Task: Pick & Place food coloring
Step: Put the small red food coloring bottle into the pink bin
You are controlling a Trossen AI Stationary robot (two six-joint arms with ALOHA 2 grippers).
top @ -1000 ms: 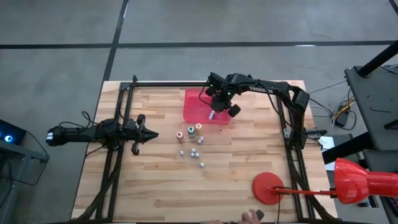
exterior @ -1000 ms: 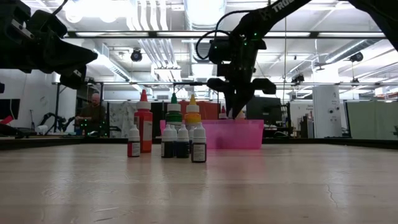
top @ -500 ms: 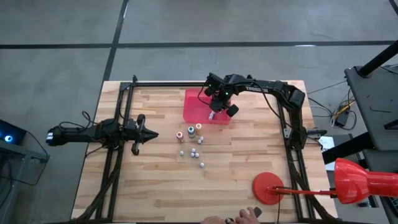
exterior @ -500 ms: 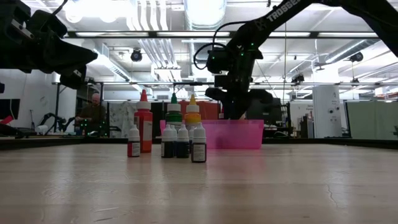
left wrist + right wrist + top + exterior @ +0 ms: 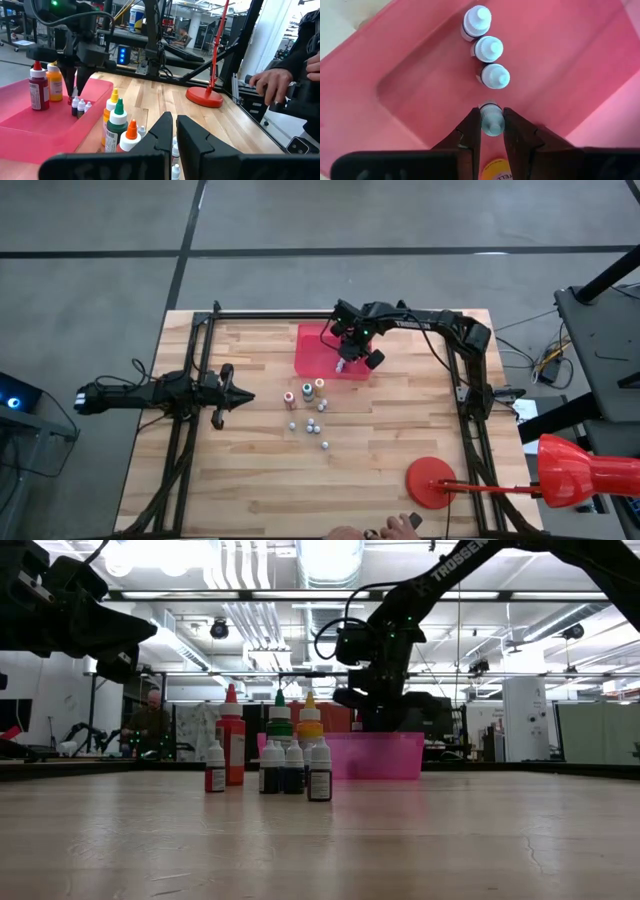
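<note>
Over the pink tray (image 5: 312, 352) at the far side of the table (image 5: 260, 490): right gripper (image 5: 491, 131), jaws pinching a small white-capped bottle (image 5: 491, 119) just below the cap, held upright above the tray floor. Beside it in the tray, a neat row of three like bottles (image 5: 485, 48), caps up, plus two taller ones, red (image 5: 38, 86) and orange (image 5: 54, 81), farther in. Still out on the wood near mid-table, a cluster of remaining bottles (image 5: 311, 411): three tall with red, green and yellow tips, several small ones in front. Left gripper (image 5: 171, 131) parked well above the wood at the table's left side, jaws pressed together, empty, facing the cluster. Judged from the look: tiny, light, stiff plastic, smooth and round, so apt to twist or slip in a loose pinch and to tip over if set down crooked or nudged by a neighbour. Best hold probably across the shoulder under the cap, as here, body hanging plumb; the tall ones likely better gripped at the neck or upper body to stay steady.
</note>
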